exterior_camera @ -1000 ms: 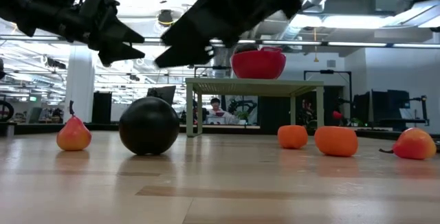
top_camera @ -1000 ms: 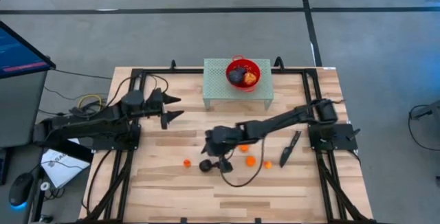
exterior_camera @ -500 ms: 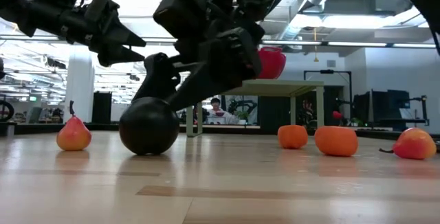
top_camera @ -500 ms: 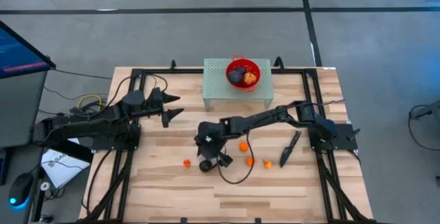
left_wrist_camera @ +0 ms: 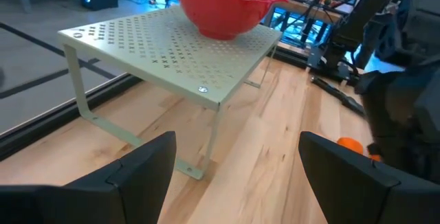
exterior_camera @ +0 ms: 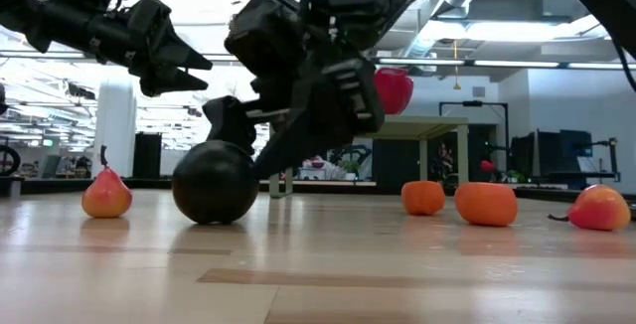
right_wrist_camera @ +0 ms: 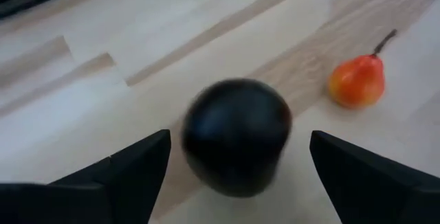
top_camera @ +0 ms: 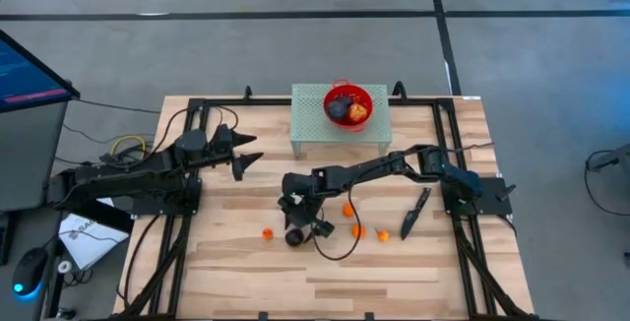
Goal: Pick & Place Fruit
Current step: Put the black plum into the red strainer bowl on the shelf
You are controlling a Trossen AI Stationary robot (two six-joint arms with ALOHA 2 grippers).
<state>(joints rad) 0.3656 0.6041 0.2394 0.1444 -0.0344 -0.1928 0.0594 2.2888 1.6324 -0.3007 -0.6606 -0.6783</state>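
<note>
The right gripper (top_camera: 294,224) hung low over the round black toy fruit (top_camera: 294,236) on the pale wooden table (top_camera: 246,272), its jaws spread wide with the ball lying between the two dark fingers (right_wrist_camera: 117,165) in the right wrist view, untouched as far as could be judged. To do this grasp well, the gripper should probably settle until the fingers straddle the ball's widest part, stay centred so it does not roll aside, and close gently before lifting toward the red bowl (top_camera: 348,103) on the perforated pale green stand (top_camera: 315,124) at the far side.

The left gripper (top_camera: 246,154) waited over the left of the table, jaws apart and empty.

A small orange pear-shaped fruit (right_wrist_camera: 356,81) lay just to the left of the ball; three more small orange fruits (top_camera: 358,230) sat to its right, with a black tool (top_camera: 413,211) beyond them.

From above, the gripper covered part of the ball, so real contact could not be confirmed. The bowl held one dark and one orange fruit
</note>
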